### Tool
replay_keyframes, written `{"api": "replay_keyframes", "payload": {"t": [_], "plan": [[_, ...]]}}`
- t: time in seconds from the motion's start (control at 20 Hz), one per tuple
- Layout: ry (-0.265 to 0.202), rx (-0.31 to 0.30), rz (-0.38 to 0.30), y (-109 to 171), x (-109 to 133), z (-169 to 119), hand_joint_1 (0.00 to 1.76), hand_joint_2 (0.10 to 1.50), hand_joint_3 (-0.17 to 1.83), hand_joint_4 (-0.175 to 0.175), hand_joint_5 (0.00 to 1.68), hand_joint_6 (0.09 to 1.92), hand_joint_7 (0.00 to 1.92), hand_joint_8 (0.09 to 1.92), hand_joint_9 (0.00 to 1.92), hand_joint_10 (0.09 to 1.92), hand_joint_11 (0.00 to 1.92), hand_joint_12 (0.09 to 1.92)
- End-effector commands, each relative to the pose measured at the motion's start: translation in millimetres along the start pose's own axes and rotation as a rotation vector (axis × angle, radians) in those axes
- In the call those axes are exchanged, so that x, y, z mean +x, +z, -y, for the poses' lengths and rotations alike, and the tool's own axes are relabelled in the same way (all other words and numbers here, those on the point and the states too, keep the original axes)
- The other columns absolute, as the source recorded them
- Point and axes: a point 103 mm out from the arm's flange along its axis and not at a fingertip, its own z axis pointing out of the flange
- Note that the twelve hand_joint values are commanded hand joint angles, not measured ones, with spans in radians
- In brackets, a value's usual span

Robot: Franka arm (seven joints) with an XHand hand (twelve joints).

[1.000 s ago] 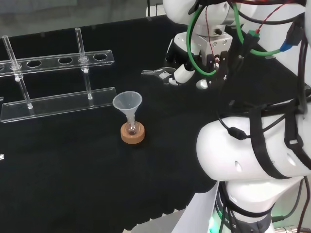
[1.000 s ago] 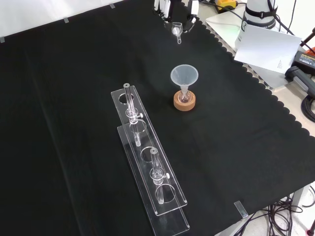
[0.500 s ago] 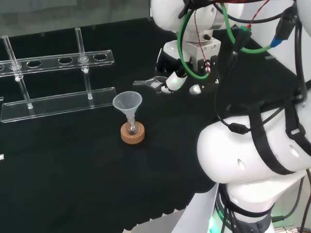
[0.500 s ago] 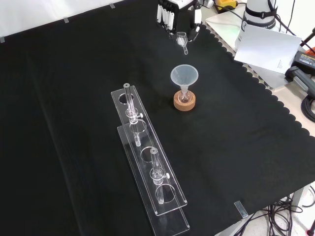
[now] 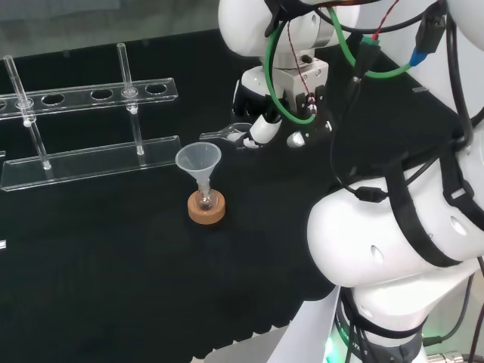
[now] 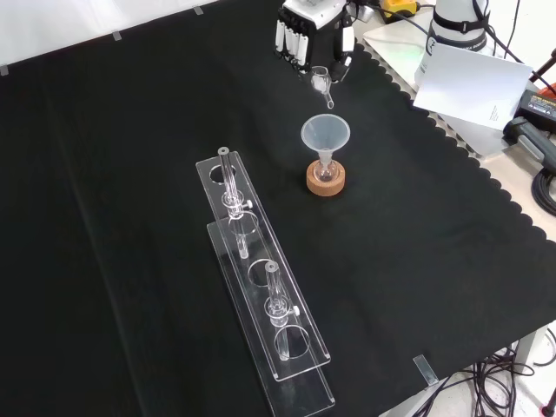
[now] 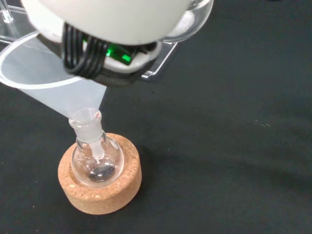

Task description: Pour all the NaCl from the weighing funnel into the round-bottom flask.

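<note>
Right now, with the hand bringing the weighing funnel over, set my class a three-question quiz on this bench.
1. True or false: the flask sits in a cork ring.
2. What stands in the flask's neck? A) stopper B) plastic funnel C) thermometer
3. In the front view, is the hand holding the weighing funnel above or below the plastic funnel in the picture?

Key: 1 true; 2 B; 3 above.

bare black cloth (image 6: 417, 261) open on front view's right and near side, clear tube rack (image 6: 261, 295) blocking the left, translucent funnel (image 6: 325, 135) on cork-ringed flask (image 6: 326, 174) standing mid-cloth
</note>
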Motion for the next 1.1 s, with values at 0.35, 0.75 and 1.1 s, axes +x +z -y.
{"api": "replay_keyframes", "payload": {"t": [0.35, 0.75, 1.1], "plan": [[-0.017, 0.023, 0.088, -6, -5, -14, 1.19, 0.57, 0.7, 0.057, 1.49, 0.26, 1.58, 0.25, 1.45, 0.3, 1.16, 0.83], [-0.025, 0.037, 0.152, -15, -9, -18, 1.18, 0.56, 0.7, 0.064, 1.49, 0.26, 1.58, 0.25, 1.45, 0.3, 1.16, 0.83], [-0.047, 0.042, 0.197, -17, -4, -24, 1.18, 0.56, 0.7, 0.071, 1.49, 0.26, 1.58, 0.25, 1.45, 0.3, 1.16, 0.83]]}}
